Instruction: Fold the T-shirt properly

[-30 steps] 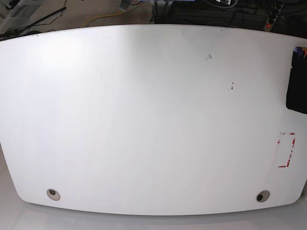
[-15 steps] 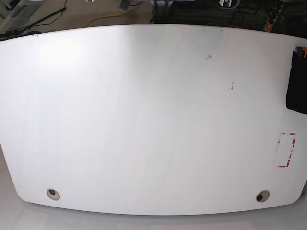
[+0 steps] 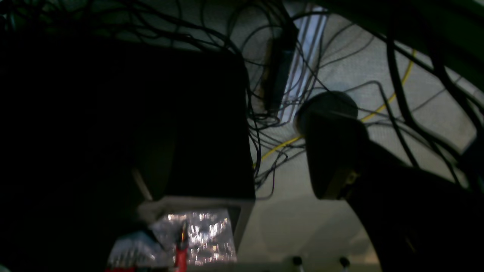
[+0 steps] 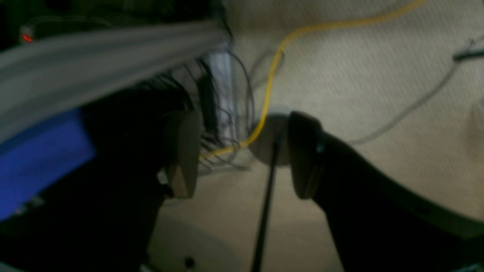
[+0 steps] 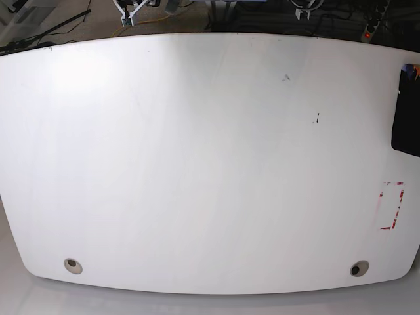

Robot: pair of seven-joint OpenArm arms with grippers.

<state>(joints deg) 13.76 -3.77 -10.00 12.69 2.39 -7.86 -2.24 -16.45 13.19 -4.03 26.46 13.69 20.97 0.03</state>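
The T-shirt (image 5: 407, 111) shows only as a black cloth patch at the white table's (image 5: 197, 164) right edge, with a bit of colour at its top corner; most of it lies outside the frame. Both grippers hang beyond the table's far edge, well away from the shirt. The right gripper (image 5: 131, 9) shows as white tips at the top left, and the left gripper (image 5: 304, 5) at the top right. In the right wrist view the right gripper (image 4: 242, 155) is open over the floor, with nothing between its fingers. The left gripper (image 3: 242, 162) is also open and holds nothing.
Two round cable holes (image 5: 73, 265) (image 5: 359, 268) sit near the table's front edge. A red tape rectangle (image 5: 392, 205) marks the right side. Below the far edge are a yellow cable (image 4: 270, 83), tangled black wires (image 3: 264, 124) and a dark box (image 3: 196, 124).
White gripper tips have come further into the base view at the far top edge, left and right. The table and the black cloth are unchanged.
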